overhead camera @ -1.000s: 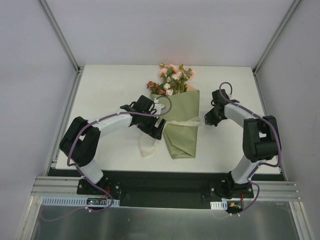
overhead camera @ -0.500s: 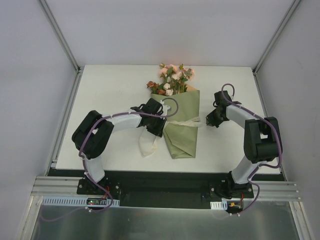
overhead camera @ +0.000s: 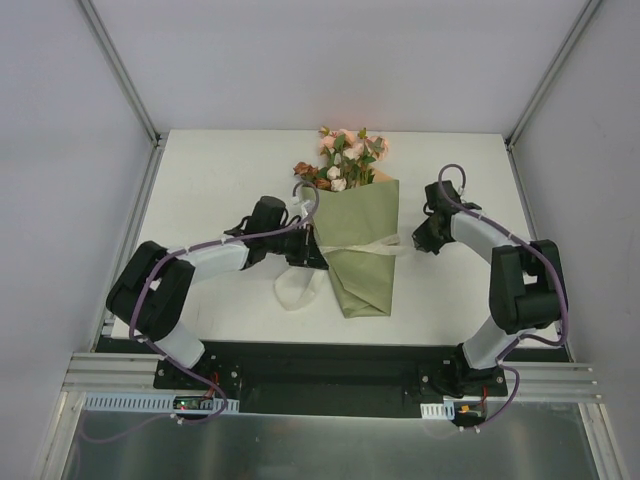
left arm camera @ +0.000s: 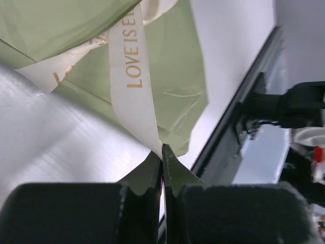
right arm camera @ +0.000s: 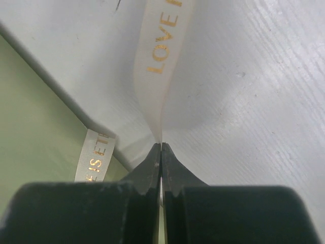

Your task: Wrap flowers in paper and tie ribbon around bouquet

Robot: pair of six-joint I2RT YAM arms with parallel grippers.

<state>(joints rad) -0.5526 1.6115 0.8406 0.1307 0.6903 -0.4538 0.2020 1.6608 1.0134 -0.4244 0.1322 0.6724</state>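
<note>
My left tool [left arm camera: 162,151] has just clamped shut on the ribbon [left arm camera: 131,76]. My right tool [right arm camera: 161,149] pinches its other end, so I judge tightening can begin.

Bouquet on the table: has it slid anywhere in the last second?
No. The bouquet lies as before: its top just short of the far edge of the table, its narrow end toward the near edge.

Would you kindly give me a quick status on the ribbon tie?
Left hand shut on ribbon. Right hand shut on its other end. Bouquet wrapped. Nothing blocking.
</note>
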